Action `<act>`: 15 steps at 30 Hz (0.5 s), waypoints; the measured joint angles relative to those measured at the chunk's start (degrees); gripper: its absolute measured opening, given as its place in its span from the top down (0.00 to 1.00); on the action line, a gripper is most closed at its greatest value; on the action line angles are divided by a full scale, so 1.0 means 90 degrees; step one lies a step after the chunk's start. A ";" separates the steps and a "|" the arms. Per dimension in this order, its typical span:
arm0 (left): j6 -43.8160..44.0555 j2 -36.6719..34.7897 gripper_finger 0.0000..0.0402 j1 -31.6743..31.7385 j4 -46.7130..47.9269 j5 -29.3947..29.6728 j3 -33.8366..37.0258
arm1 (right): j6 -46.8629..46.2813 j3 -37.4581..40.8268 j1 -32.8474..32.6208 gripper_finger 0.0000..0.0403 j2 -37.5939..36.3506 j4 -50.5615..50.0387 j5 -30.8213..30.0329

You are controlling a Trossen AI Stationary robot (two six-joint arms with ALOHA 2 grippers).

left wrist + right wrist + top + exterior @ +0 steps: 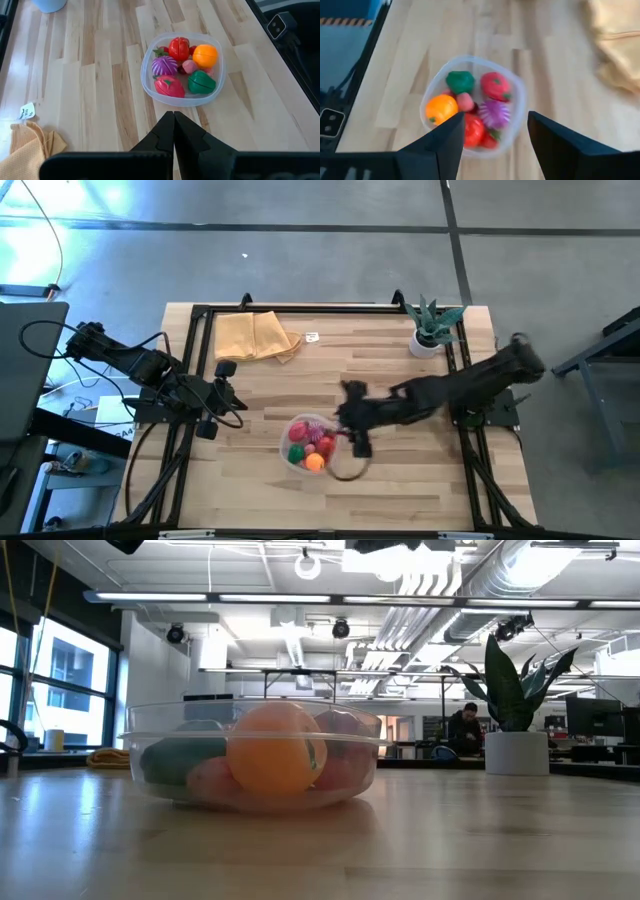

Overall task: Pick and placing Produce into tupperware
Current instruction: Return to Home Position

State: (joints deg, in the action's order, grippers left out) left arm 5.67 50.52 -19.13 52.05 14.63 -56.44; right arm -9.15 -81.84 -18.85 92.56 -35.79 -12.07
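Note:
The clear tupperware [290, 442] stands on the wooden table, a little toward the near edge. It holds the produce [312, 448]: a red tomato [178, 48], an orange [205, 55], a spiky purple-magenta piece [164, 65], a green piece [201, 82], a red-pink piece [169, 87] and a small pink one [189, 66]. My right gripper [342, 420] hangs open and empty above the container's right side, and its wrist view shows the fingers apart [495, 135] over the produce [470, 107]. My left gripper [238, 402] waits shut and empty at the table's left, its tips together [173, 125].
A folded yellow-tan cloth [255, 335] lies at the far left, with a small white tag [312, 337] beside it. A green spiky plant in a white pot [432, 330] stands at the far right. Black frame rails [195, 360] run along the table's left, right and far sides.

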 joint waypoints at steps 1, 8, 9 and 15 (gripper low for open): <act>-0.0002 -0.0001 1.00 0.0001 -0.0001 0.0000 0.0000 | -0.0091 0.0130 -0.0070 0.48 -0.0276 -0.0044 -0.0245; -0.0002 -0.0002 1.00 0.0001 0.0000 0.0000 -0.0001 | -0.1354 0.2361 -0.0451 0.61 -0.2515 0.1172 -0.1008; -0.0001 -0.0001 1.00 0.0001 -0.0002 0.0000 -0.0001 | -0.1497 0.2778 -0.0425 0.65 -0.2786 0.1680 -0.0786; 0.0000 -0.0002 1.00 -0.0001 0.0000 0.0000 -0.0001 | -0.1036 0.4750 0.0374 0.84 -0.3578 0.5250 0.1322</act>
State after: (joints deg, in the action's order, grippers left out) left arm 5.67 50.50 -19.14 52.05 14.63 -56.45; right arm -18.48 -39.09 -15.49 60.36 11.46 -0.17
